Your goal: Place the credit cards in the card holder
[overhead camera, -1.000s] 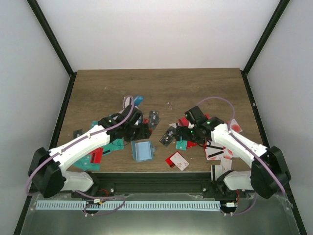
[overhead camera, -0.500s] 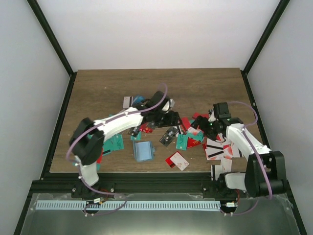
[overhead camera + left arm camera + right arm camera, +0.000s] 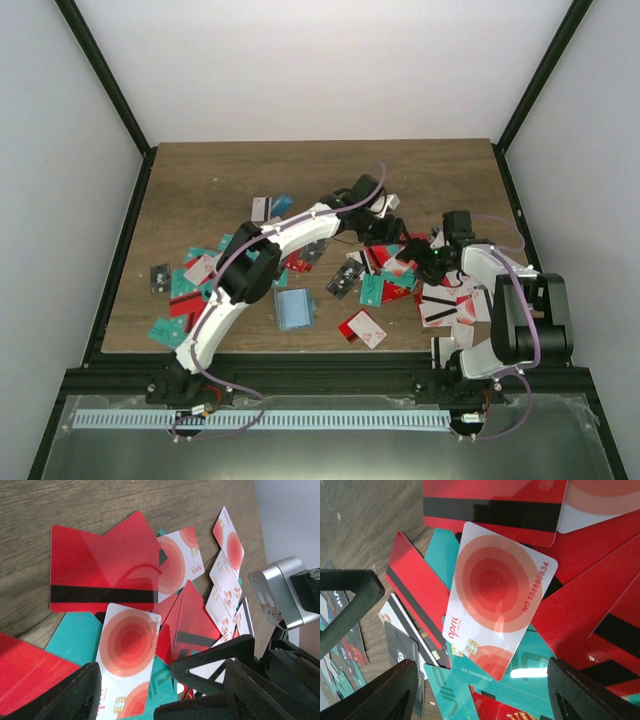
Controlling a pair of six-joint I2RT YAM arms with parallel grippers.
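Credit cards [image 3: 580, 625] heaped under right claw [image 3: 482, 695], open, empty; left claw [image 3: 155, 700] open alongside. Picking step: next pinch white card [image 3: 500, 600], carry left to card holder [image 3: 293, 308].

I see red, green and white credit cards [image 3: 378, 289] in flat messy heaps; the blue card holder [image 3: 293, 308] lies between them.

Left arm [image 3: 290, 232] stretches far and rightward — left gripper [image 3: 386, 230] jaws spread, empty. Right arm [image 3: 492, 268] folds near, right gripper [image 3: 414, 256] pointing left — fingers apart, empty.
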